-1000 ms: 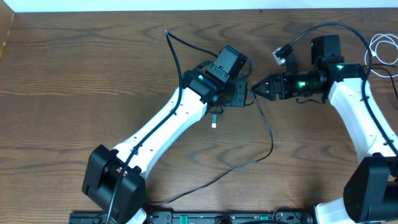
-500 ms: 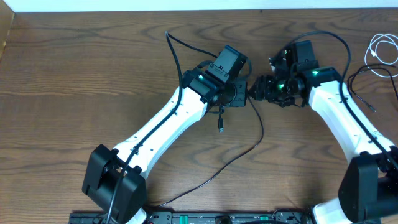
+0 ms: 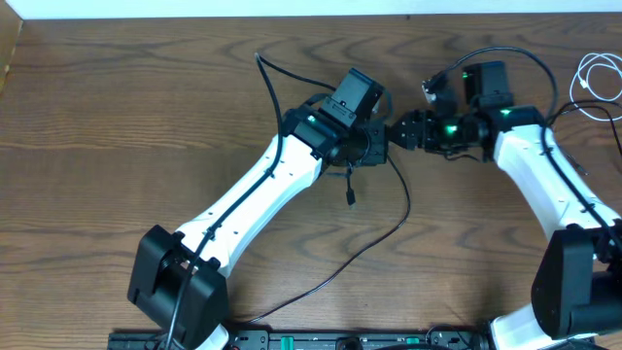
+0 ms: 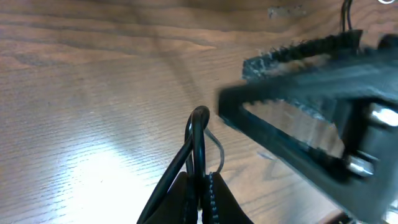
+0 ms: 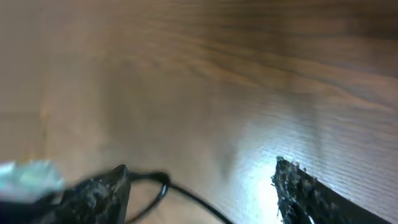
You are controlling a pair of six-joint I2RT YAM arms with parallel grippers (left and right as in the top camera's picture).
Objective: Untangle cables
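A thin black cable (image 3: 406, 199) runs from my left gripper (image 3: 381, 146) and curves down to the front edge. Its small plug end (image 3: 351, 199) hangs below the gripper. In the left wrist view my left gripper (image 4: 202, 182) is shut on a bend of the black cable (image 4: 198, 134). My right gripper (image 3: 397, 131) faces the left one, tip to tip. In the right wrist view it (image 5: 199, 186) is open, with a loop of the black cable (image 5: 163, 182) next to its left finger.
A coiled white cable (image 3: 595, 76) lies at the far right edge, with another thin black cable (image 3: 556, 119) beside it behind the right arm. The right gripper's fingers (image 4: 292, 99) fill the upper right of the left wrist view. The table (image 3: 117, 126) is dark wood.
The right wrist has turned and moved closer to the left gripper. The hanging plug has dropped lower and to the right. The cable's curve on the table has shifted left.
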